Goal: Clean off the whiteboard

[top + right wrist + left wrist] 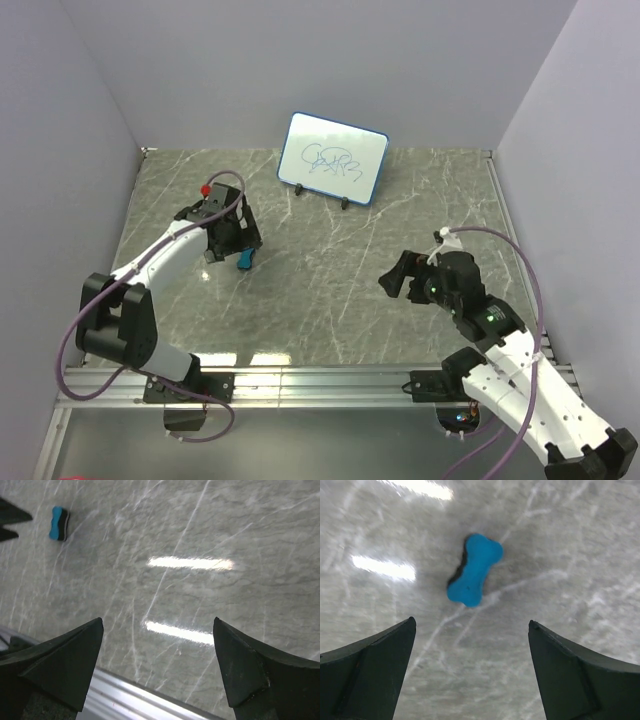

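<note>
Whiteboard (350,140): stood on black feet (345,204) at the far middle of the table (330,290), close to the back wall, with a dark scribble (330,160) across its face.

Eraser (243,261) (472,570) (59,523): blue, bone-shaped, black along one edge; lay on the table left of centre, well apart from the whiteboard.

Left gripper (235,245) (471,622): hung right above the eraser, pointed down, fingers wide apart, touching nothing.

Right gripper (400,275) (157,620): hovered over bare table on the right, fingers likewise spread, holding nothing, well apart from both eraser and whiteboard.
</note>
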You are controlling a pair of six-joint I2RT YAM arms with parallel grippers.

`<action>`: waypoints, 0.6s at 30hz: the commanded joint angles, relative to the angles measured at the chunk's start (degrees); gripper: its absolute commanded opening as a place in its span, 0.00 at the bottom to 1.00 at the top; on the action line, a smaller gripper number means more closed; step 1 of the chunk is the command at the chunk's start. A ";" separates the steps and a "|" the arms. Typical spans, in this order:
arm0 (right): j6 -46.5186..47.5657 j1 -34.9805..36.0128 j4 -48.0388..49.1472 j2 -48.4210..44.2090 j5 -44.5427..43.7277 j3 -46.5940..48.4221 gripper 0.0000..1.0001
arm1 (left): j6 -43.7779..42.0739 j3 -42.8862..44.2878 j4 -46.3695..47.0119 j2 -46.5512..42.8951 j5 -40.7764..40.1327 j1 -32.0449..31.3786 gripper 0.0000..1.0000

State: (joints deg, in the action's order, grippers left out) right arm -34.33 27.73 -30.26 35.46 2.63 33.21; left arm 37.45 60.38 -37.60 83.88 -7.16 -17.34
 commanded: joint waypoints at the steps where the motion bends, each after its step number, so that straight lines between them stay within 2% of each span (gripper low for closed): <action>1: 5.31 0.05 0.81 4.25 10.00 4.40 0.96 | -4.49 4.21 -0.36 4.08 -5.41 0.03 1.00; 3: 5.76 0.05 0.99 7.41 14.48 5.10 0.98 | -5.98 5.36 -0.36 6.46 -5.59 0.03 0.99; 7: 5.94 -0.04 1.69 9.01 16.43 5.37 0.99 | -11.52 5.36 2.96 11.65 -2.78 0.03 0.98; 12: 6.20 -0.04 -1.11 9.71 18.02 6.51 0.99 | -12.67 7.29 3.06 18.32 -2.07 0.03 0.94; 18: 6.64 -0.04 -4.10 8.14 18.38 6.96 0.98 | -13.37 6.86 4.99 19.74 -0.67 0.03 0.93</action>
State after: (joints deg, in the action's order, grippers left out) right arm -28.84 27.73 -32.99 45.06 20.08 37.30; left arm 25.93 65.71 -34.20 103.02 -8.80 -17.23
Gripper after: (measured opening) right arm 0.983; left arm 0.936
